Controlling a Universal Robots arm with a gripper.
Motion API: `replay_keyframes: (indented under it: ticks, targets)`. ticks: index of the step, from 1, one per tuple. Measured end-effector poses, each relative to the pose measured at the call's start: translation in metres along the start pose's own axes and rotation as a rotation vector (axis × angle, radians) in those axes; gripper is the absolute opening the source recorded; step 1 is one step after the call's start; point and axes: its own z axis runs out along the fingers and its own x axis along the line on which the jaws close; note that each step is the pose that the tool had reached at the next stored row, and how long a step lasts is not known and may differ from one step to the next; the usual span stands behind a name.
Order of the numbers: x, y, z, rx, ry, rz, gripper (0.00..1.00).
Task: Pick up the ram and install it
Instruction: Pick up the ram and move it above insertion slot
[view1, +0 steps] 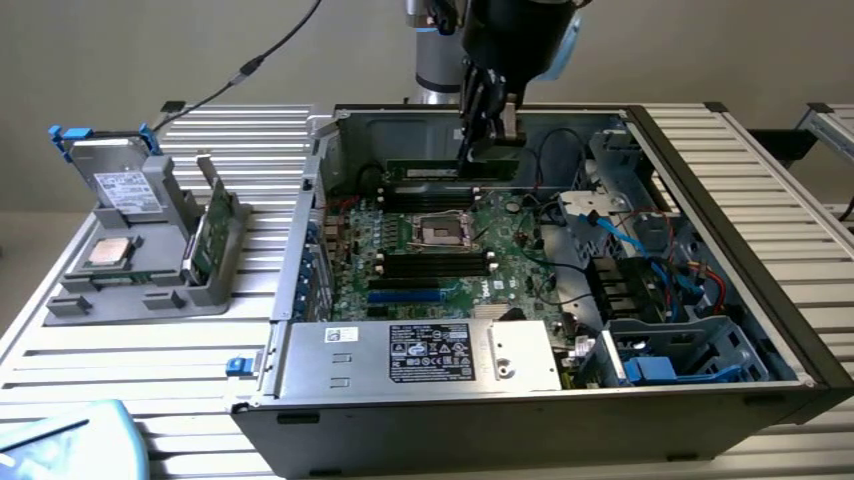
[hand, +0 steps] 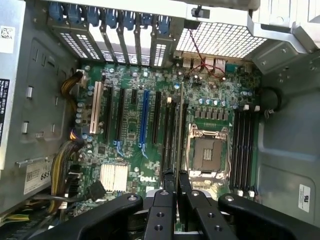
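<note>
Exterior view, from its left: a grey stand (view1: 134, 290) on the bench (view1: 147, 360), then the open computer case (view1: 747, 230), where the claw (view1: 483, 140) pinches the ram (view1: 447, 171) above the nearer black slots, beside the socket. Wrist view adds the ram edge-on among black slots (hand: 167, 130) beside the silver socket (hand: 206, 152), with the cables (hand: 62, 165) well apart.

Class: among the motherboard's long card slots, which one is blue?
The blue slot flanked by black slots; the rest are black, except one white slot at the row's end.

Inside the case (view1: 400, 135), the ram (view1: 434, 171) stands over the motherboard (view1: 501, 270) beside the socket (view1: 441, 231).
</note>
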Motion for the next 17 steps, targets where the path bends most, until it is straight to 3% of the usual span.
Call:
replay_keyframes:
  ticks: [11,17]
  targets:
    - [-0.003,-0.0023,0.0153,-0.0019,0.0042,0.031,0.14]
    - [-0.003,-0.0025,0.0159,-0.0030,0.0044,0.033,0.14]
